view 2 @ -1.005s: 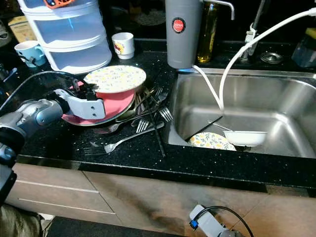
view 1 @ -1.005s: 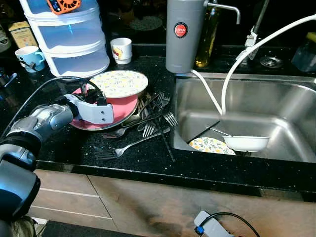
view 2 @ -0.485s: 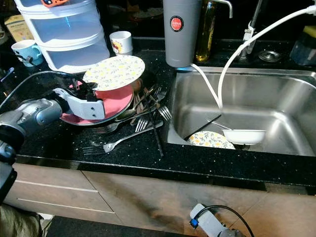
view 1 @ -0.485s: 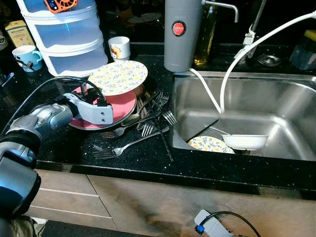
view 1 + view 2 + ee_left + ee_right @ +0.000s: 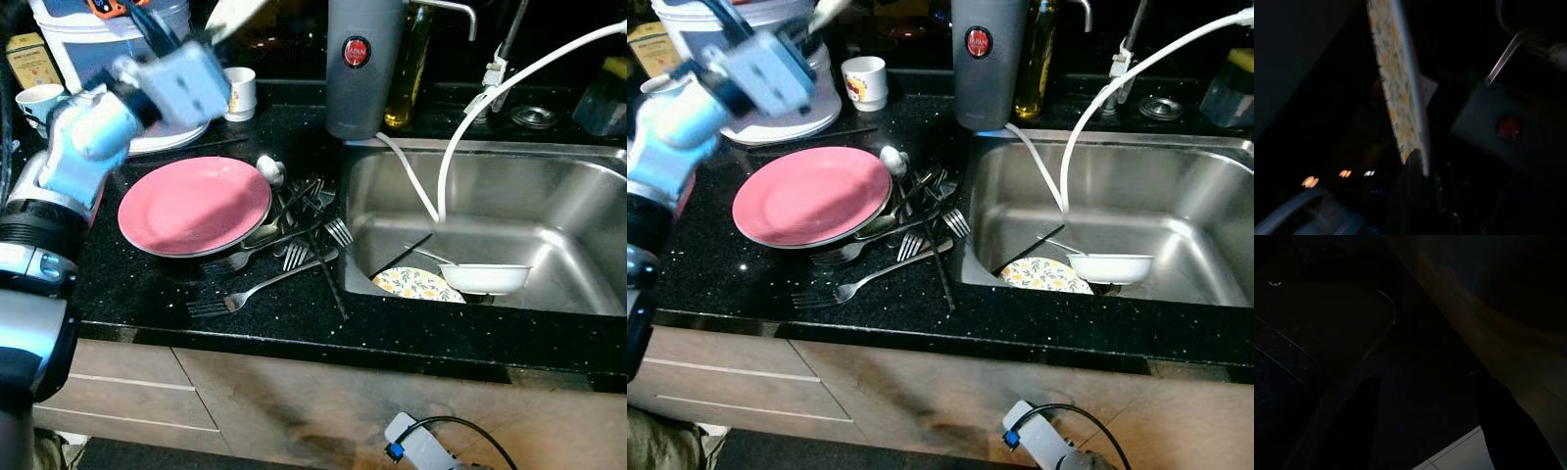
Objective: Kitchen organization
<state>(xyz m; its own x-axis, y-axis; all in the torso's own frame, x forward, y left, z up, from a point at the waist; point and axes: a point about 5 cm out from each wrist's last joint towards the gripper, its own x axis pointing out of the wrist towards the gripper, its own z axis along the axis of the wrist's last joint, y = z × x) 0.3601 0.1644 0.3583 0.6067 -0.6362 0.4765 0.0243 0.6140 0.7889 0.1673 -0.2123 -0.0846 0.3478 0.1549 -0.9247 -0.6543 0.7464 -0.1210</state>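
we hold our left gripper raised at 11 o'clock over the counter, in front of the stacked white container. its jaws are closed on the rim of the floral plate, which stands on edge in the left wrist view; in the left eye view a pale sliver of that plate shows at the top of frame. the picture is blurred around the arm, so the exact finger gap is not readable.

status, as judged from the scene:
- the pink plate lies flat on the counter at 9 o'clock, uncovered.
- a loose heap of forks and spoons lies touching its 3 o'clock edge, unsorted.
- in the sink at 3 o'clock, a second floral plate and a white bowl rest on the basin floor.
- a mug stands near the grey dispenser at 12 o'clock.

we judge the task to be at an early stage: one plate is in hand, and most items are unplaced.

our right arm hangs idle; its wrist view is too dark to tell the jaw state.
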